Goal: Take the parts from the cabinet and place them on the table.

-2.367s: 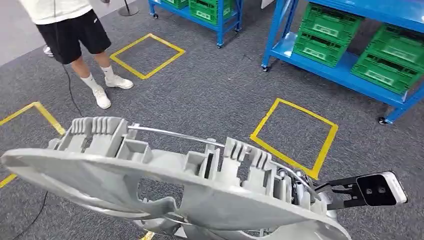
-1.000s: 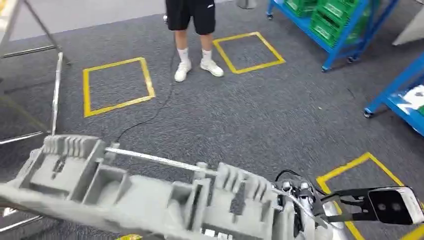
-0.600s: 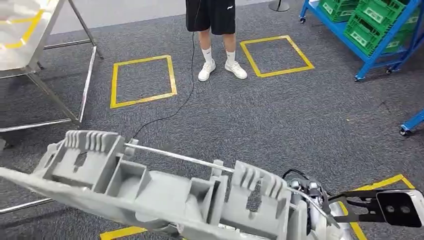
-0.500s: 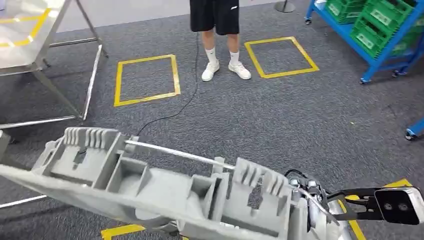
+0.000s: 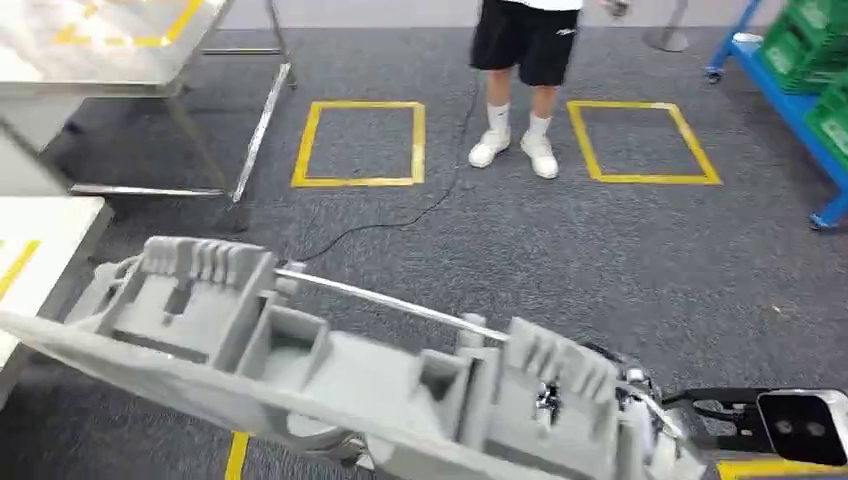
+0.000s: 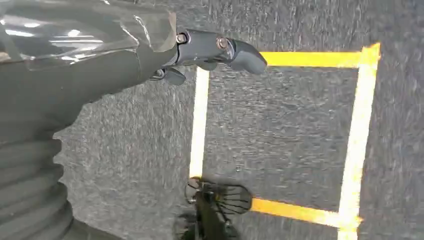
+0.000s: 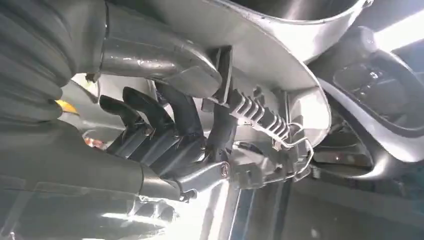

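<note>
A large grey moulded part (image 5: 330, 370) with ribbed brackets and a thin metal rod stretches across the bottom of the head view, tilted down to the right. In the right wrist view my right hand (image 7: 165, 130) grips the rim of that part (image 7: 260, 55), dark fingers curled over its edge and thumb pressed on the other side. My left hand (image 6: 150, 55) hangs over the grey carpet with a dark finger stretched out and nothing in it.
A steel table (image 5: 100, 40) stands at the far left, and a white table (image 5: 40, 230) juts in at the left edge. A person (image 5: 525, 60) stands ahead between two yellow floor squares (image 5: 360, 145). A blue rack with green crates (image 5: 825, 110) is at the right.
The camera has swung left: the blue racks slid out to the right, the person shifted right, and the tables came into view. The grey part stays in my right hand.
</note>
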`<state>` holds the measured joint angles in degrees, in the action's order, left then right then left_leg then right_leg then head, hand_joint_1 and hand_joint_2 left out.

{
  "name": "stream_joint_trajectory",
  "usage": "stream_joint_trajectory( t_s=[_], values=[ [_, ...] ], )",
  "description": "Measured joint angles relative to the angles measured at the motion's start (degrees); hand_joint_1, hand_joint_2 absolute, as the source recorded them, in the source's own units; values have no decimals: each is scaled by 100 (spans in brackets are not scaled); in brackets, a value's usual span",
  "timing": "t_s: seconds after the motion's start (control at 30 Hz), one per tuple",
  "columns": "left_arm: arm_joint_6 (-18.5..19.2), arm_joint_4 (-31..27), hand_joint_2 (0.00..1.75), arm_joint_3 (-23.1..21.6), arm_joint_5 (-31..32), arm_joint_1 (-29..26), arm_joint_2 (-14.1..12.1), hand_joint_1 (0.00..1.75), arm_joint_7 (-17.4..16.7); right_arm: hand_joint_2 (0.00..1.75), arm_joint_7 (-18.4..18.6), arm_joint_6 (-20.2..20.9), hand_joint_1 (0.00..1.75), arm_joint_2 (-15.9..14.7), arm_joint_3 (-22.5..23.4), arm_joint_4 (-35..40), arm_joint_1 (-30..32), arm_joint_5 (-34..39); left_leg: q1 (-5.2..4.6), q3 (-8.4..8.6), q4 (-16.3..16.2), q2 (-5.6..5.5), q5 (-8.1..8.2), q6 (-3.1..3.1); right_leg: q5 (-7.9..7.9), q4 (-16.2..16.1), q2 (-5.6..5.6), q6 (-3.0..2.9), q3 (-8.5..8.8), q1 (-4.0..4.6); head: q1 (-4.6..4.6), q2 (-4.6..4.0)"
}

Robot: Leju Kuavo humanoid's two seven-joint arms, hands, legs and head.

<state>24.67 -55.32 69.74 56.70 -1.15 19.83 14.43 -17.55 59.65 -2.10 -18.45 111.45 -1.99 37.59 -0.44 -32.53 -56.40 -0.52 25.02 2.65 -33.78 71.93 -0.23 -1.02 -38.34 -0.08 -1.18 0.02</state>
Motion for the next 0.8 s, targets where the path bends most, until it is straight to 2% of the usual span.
stream_joint_trajectory(
  t_s=[0.03, 0.07, 0.1, 0.13, 0.17, 0.2, 0.23, 0.27, 0.33, 0.37, 0.4, 0.43, 0.47, 0.53, 0.57, 0.6, 0.63, 0.67, 0.7, 0.73, 0.77, 0.8],
  values=[
    [-87, -24, 175, -28, -65, 0, 13, 0, 17, 175, -15, 0, 173, 0, 4, 0, 4, -13, 1, 0, -3, -96, -2, -3, -75, 314, 8, 35, -165, -28, 0, 0],
    [-127, -37, 175, -37, -118, -3, 22, 0, 17, 175, -20, 0, 173, 0, 4, 0, 2, -26, 9, 6, -6, -190, -3, -11, -46, 363, 8, 88, -210, -58, 0, 0],
    [-161, -48, 175, -39, -186, -2, 22, 0, 24, 175, -28, 0, 173, 0, 6, 0, -3, -41, 29, 11, -15, -295, 0, -26, 113, 87, 9, 179, -106, -92, 0, 0],
    [-196, -65, 175, -50, -229, -2, 26, 0, 48, 175, -39, -4, 173, 0, 4, 0, -12, -52, 56, 13, -44, -387, 15, -59, 337, -377, 29, 275, 99, -130, -2, 0],
    [-225, -83, 175, -74, -258, -2, 31, 0, 72, 175, -46, -7, 173, 0, 6, 0, -22, -57, 91, 10, -91, -478, 41, -99, 592, -975, 95, 366, 385, -173, 0, 0],
    [-271, -94, 175, -98, -262, -3, 31, 0, 101, 175, -52, -7, 173, 0, 6, 0, -36, -61, 97, -15, -143, -531, 78, -155, 669, -1310, 242, 399, 522, -212, 9, 0],
    [-365, -131, 175, -111, -282, 10, 26, 0, 125, 175, -57, -20, 173, 2, 2, -7, -53, -81, 74, -71, -199, -602, 96, -206, 665, -1264, 496, 332, 493, -188, 46, 0],
    [-420, -144, 175, -135, -324, 21, 33, 0, 133, 175, -83, -20, 173, -2, 11, 9, -54, -79, 88, -119, -206, -642, 93, -230, 659, -1228, 462, 249, 506, -178, 20, 2],
    [-443, -146, 175, -142, -428, 13, 44, 0, 112, 175, -116, -28, 173, 0, 6, 7, -97, -87, 128, -161, -179, -732, 57, -292, 660, -1230, 373, 170, 481, -139, 27, 2],
    [-437, -146, 175, -142, -468, 12, 41, 0, 98, 175, -133, -31, 173, 4, 0, 4, -130, -83, 143, -171, -196, -784, 67, -314, 676, -1258, 308, 131, 489, -182, 26, 0],
    [-415, -146, 175, -153, -485, 13, 44, 0, 89, 175, -144, -28, 173, 7, 2, 4, -160, -85, 126, -216, -282, -509, 123, -336, 675, -1271, 240, 111, 511, -182, 24, 0],
    [-395, -146, 175, -170, -514, 27, 46, 0, 87, 175, -153, -28, 173, 7, 2, 4, -171, -83, 104, -336, -559, -202, 282, -354, 661, -1273, 166, 50, 529, -162, -33, 0],
    [-391, -146, 175, -192, -531, 40, 33, 0, 87, 175, -164, -28, 173, 4, 4, 4, -175, -83, 112, -548, -984, -61, 489, -364, 649, -1270, 96, 32, 532, -138, -31, 0],
    [-515, -131, 175, -269, -505, 51, 22, 0, 87, 175, -177, -28, 173, -2, 4, -2, -183, -100, 119, -1039, -1915, 16, 840, -366, 629, -1267, -71, 5, 529, -92, -33, 2],
    [-573, -122, 175, -306, -478, 51, 20, 0, 87, 175, -188, -26, 173, 0, 4, -4, -183, -111, 119, -1164, -2119, 17, 840, -360, 619, -1267, -159, -7, 532, -75, -35, 0],
    [-596, -120, 175, -337, -455, 40, 15, 0, 83, 175, -197, -22, 173, -2, 4, -7, -186, -120, 118, -1121, -1999, 18, 713, -345, 609, -1267, -231, -18, 543, -61, -31, 2],
    [-542, -116, 175, -365, -495, 34, -2, 0, 16, 175, -212, -11, 173, -2, 2, -9, -196, -129, 109, -944, -1624, 35, 484, -319, 596, -1268, -302, -34, 557, -45, -37, 0],
    [-480, -105, 175, -382, -567, 35, -20, 0, -24, 175, -221, -4, 173, -2, 2, -9, -216, -129, 95, -684, -1111, 91, 238, -277, 584, -1270, -359, -36, 576, -31, -35, 0],
    [-395, -96, 175, -393, -632, 40, -33, 0, -72, 175, -229, 4, 173, -2, 2, -11, -241, -129, 54, -405, -591, 256, 26, -212, 570, -1272, -414, -32, 599, -17, -35, 0],
    [-343, -83, 175, -404, -684, 52, -53, 0, -94, 175, -236, 9, 173, -2, 0, -11, -255, -129, -10, -258, -306, 504, 84, -162, 553, -1282, -473, -22, 616, 0, -31, 0],
    [-270, -65, 175, -406, -741, 56, -59, 0, -118, 175, -240, 9, 173, -4, 0, -15, -269, -129, -21, -258, -264, 505, 70, -152, 545, -1294, -518, 1, 610, 37, -11, 2],
    [-222, -35, 175, -409, -783, 60, -77, 0, -125, 175, -247, 11, 173, -7, -2, -26, -278, -127, -43, -280, -271, 425, 73, -138, 544, -1297, -570, 20, 612, 14, -26, 2]
  ],
)
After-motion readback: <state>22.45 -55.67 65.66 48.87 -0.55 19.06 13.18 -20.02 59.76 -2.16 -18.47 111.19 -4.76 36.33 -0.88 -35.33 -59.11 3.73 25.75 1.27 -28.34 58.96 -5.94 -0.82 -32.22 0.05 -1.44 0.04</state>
